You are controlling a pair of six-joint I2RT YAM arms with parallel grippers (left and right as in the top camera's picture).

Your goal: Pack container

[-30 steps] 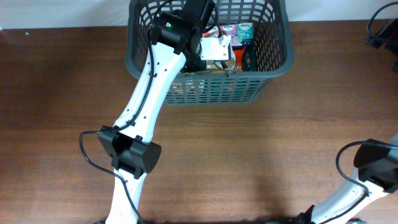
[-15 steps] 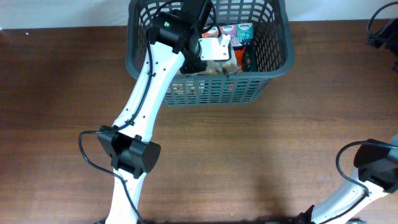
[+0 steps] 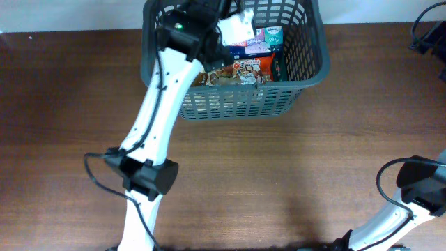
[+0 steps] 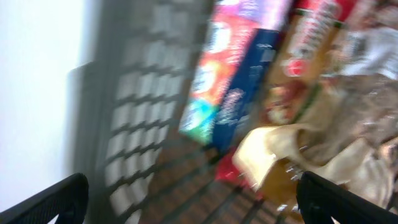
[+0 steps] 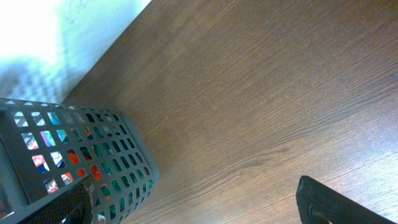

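The container [image 3: 237, 104], a dark grey slotted basket, stands at the far middle of the table. Inside lie an orange-brown snack pack [image 3: 240, 70] and a blue and pink box [image 3: 254, 43]. My left arm reaches over the near rim, with its wrist [image 3: 233, 28] above the packages. In the left wrist view my left gripper [image 4: 199, 205] is open and empty, over the basket floor beside the lattice wall [image 4: 137, 93]. A red and blue box [image 4: 230, 68] and a beige crinkled bag [image 4: 311, 143] lie just ahead. My right gripper [image 5: 199, 205] is open over bare wood, away from the container [image 5: 81, 155].
The brown wooden table [image 3: 293, 174] spreads in front of the basket. My right arm's base [image 3: 418, 188] sits at the near right corner. Dark cables [image 3: 426, 31] lie at the far right edge. A white wall runs behind the basket.
My left gripper has gone from shut to open and drawn back towards the basket's far side. The orange-brown snack pack now lies uncovered in the basket. The right arm has not moved.
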